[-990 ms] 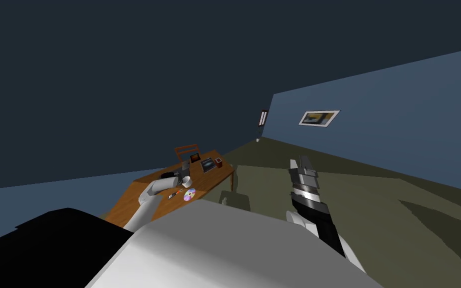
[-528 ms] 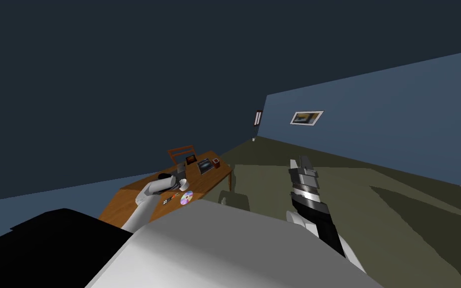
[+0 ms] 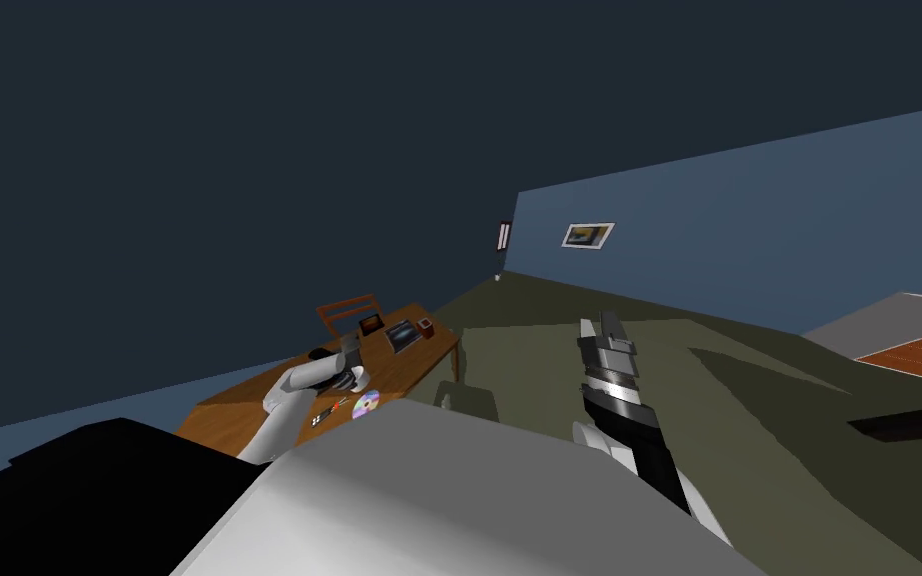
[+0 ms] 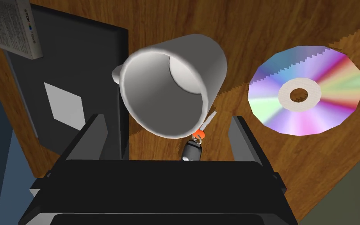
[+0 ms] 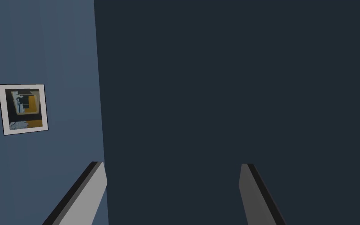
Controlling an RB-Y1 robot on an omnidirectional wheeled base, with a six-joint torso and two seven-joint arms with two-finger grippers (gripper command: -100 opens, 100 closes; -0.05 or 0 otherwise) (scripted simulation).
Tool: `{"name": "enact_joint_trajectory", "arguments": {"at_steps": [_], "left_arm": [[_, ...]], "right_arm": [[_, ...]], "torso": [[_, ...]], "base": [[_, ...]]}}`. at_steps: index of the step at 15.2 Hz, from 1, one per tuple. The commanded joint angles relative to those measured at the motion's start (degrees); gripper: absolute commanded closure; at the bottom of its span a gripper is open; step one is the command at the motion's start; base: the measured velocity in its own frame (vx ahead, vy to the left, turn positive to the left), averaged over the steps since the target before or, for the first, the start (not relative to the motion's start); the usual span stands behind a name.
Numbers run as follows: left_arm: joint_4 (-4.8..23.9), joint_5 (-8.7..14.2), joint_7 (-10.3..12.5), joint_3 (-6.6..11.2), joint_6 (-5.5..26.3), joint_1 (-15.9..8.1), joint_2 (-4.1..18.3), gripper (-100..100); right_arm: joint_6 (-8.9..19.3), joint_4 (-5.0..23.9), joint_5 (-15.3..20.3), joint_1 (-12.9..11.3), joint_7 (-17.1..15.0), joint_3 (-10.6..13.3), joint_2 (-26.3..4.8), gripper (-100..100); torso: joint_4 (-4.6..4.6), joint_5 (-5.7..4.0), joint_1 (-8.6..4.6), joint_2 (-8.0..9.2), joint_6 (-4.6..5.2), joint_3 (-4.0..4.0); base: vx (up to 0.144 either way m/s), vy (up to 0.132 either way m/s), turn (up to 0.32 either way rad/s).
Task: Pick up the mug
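Wooden table (image 3: 244, 398) sits centre-left in the head view. On it: white mug (image 4: 173, 84), rainbow disc (image 4: 304, 90) beside it, dark flat slab (image 4: 77, 78), small key fob (image 4: 193, 147).

Mug (image 4: 163, 93): handle mostly hidden behind its wall.
Printed box (image 4: 11, 27): cut off at the left wrist view's corner.
Orange-ringed item (image 4: 198, 134): beside mug, too small to name.
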Motion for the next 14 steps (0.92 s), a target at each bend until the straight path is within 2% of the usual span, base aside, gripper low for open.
{"name": "enact_joint_trajectory", "arguments": {"at_steps": [1,2,3,4,5,6,9,10,12,14], "left_arm": [[2.12,0.57,0.53,1.35,2.86,-0.75,0.24,-100],[2.12,0.57,0.53,1.35,3.18,-0.75,0.24,-100],[3.63,1.03,0.96,2.44,4.9,-1.27,0.41,-100],[3.63,1.03,0.96,2.44,5.52,-1.27,0.41,-100],[5.03,1.45,1.35,3.46,6.84,-1.74,0.57,-100],[5.03,1.45,1.35,3.46,7.67,-1.74,0.57,-100],[7.46,2.16,2.02,5.25,11.4,-2.53,0.84,-100],[7.46,2.16,2.02,5.25,11.4,-2.53,0.84,-100],[9.34,2.69,2.53,6.65,14.23,-3.11,1.07,-100],[10.04,2.87,2.72,7.18,15.28,-3.32,1.17,-100]], "right_arm": [[0.0,0.0,0.0,0.0,0.0,0.0,0.0,0],[0.0,0.0,0.0,-0.01,0.0,0.0,0.0,0],[0.0,0.0,0.0,0.0,0.0,0.0,0.0,0],[0.0,0.0,0.0,-0.01,0.0,0.0,0.0,0],[0.0,0.0,0.0,-0.01,0.0,0.0,0.0,0],[0.0,0.0,0.0,-0.01,0.0,0.0,0.0,0],[0.0,0.0,0.0,0.0,0.0,0.0,0.0,0],[0.0,0.0,0.0,-0.01,0.0,0.0,0.0,0],[0.0,0.0,0.0,0.0,0.0,0.0,0.0,0],[0.0,0.0,0.0,0.0,0.0,0.0,0.0,0]], "torso": [[0.0,0.0,0.0,0.0,0.0,0.0],[0.0,0.0,-0.02,-0.01,0.03,-0.01],[0.0,-0.01,-0.02,-0.02,0.02,-0.01],[0.0,0.0,0.0,-0.02,0.05,-0.01],[0.0,0.0,0.01,-0.02,0.03,-0.01],[0.0,0.0,0.03,-0.01,0.04,-0.01],[0.0,0.01,0.06,0.0,0.02,0.0],[0.0,0.01,0.08,-0.01,0.03,0.0],[0.0,0.02,0.09,-0.01,0.02,-0.01],[0.0,0.02,0.1,-0.01,0.01,0.0]], "base": [[-0.009,0.02,-0.153],[-0.011,0.023,-0.159],[-0.014,0.03,-0.21],[-0.016,0.033,-0.181],[-0.016,0.036,-0.181],[-0.017,0.039,-0.122],[-0.017,0.045,-0.149],[-0.013,0.05,-0.134],[-0.02,0.049,-0.15],[-0.016,0.048,-0.114]]}}
